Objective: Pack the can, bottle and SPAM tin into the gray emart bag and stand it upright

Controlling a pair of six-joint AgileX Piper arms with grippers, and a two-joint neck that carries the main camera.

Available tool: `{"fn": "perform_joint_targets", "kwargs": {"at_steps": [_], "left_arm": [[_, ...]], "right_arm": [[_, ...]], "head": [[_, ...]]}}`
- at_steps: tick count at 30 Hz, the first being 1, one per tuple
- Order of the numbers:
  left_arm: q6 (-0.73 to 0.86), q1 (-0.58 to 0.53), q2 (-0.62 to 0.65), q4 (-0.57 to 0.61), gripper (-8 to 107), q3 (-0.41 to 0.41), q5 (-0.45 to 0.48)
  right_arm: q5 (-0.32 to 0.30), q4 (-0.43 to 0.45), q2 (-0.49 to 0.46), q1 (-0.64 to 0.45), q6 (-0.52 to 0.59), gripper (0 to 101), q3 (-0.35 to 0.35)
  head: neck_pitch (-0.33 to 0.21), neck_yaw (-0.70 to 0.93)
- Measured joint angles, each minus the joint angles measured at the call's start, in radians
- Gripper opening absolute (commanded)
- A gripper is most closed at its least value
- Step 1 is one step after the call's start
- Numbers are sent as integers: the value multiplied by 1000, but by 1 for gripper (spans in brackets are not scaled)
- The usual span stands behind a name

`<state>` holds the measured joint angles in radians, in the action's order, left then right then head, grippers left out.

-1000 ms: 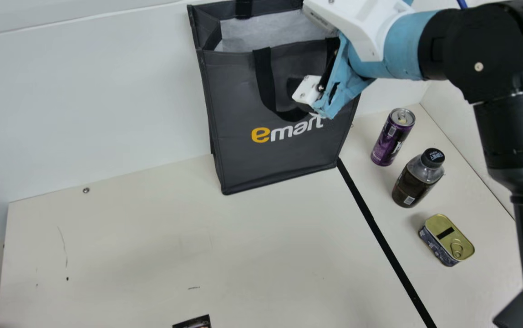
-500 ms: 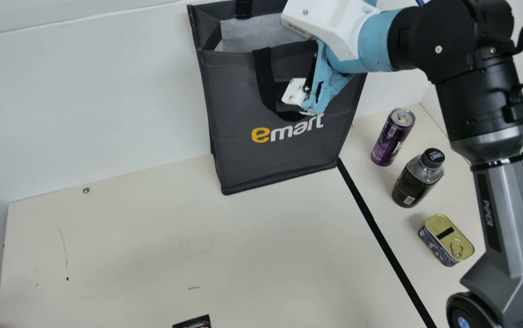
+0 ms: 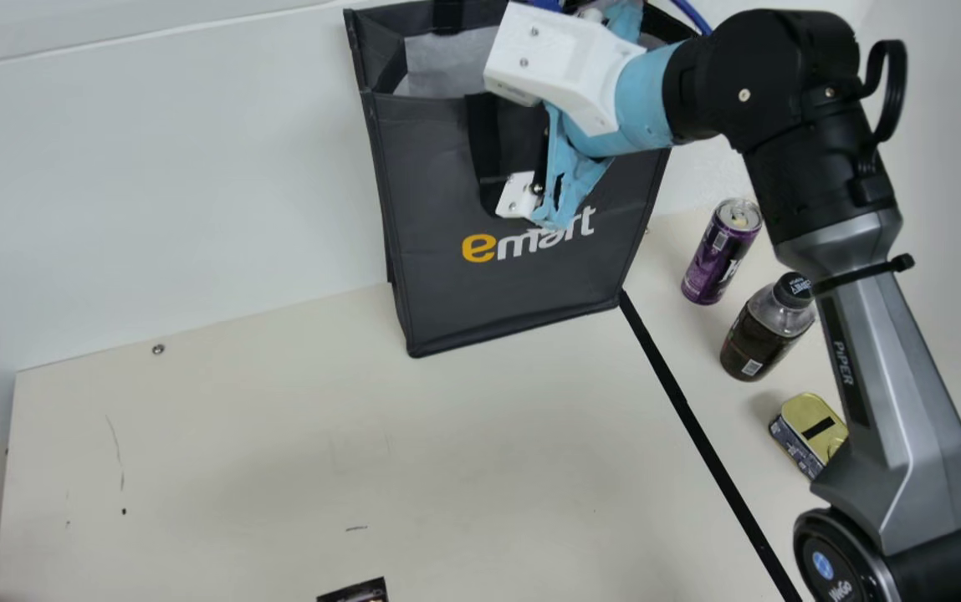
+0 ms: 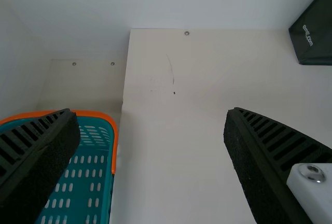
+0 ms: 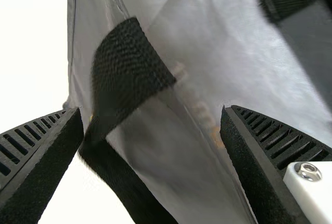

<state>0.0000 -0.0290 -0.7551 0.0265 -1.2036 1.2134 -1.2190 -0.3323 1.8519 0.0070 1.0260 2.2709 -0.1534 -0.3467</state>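
In the main view my right gripper is at the front of the upright gray emart bag, by its front handle. In the right wrist view the right gripper is open, the black strap appearing between its fingers without a clear grip. The purple can stands right of the bag, then the dark bottle, upright, and the SPAM tin, partly hidden by my right arm. In the left wrist view my left gripper stands open and holds nothing, with a bag corner far off.
A teal basket with an orange rim stands beside the table in the left wrist view. White walls rise behind the bag. A black strip crosses the table, and a small dark item lies at the main view's bottom edge.
My right arm has swung leftward, its gripper moving left across the bag's front to the handle. The arm now covers part of the tin and bottle cap. The bag stands where it was.
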Motion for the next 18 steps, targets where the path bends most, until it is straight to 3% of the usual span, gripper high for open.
{"fn": "perform_joint_targets", "kwargs": {"at_steps": [12, 18], "left_arm": [[0, 0, 0, 0, 90, 0, 0], [0, 0, 0, 0, 90, 0, 0]], "right_arm": [[0, -56, 14, -7, 3, 1, -20], [0, -76, 16, -19, 15, 0, -20]], "head": [[0, 0], [0, 0]]}}
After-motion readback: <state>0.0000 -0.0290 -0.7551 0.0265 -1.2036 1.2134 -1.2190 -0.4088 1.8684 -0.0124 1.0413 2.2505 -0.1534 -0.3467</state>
